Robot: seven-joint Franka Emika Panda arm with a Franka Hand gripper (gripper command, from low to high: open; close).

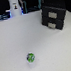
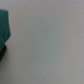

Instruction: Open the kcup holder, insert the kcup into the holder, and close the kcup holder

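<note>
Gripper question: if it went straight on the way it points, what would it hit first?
Probably the bare pale table: the wrist view shows little else ahead. A blurred teal shape sits at the picture's edge, off that line. Depth is unclear.

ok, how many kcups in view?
1. The kcup sits alone on the white table, near the front, well apart from the kcup holder at the exterior view's far right. The holder looks closed, so any inside would be hidden.

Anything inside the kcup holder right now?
Cannot tell: the kcup holder shows only its two shut drawer fronts, hiding the interior. The kcup lies on the table, apart from it.
</note>
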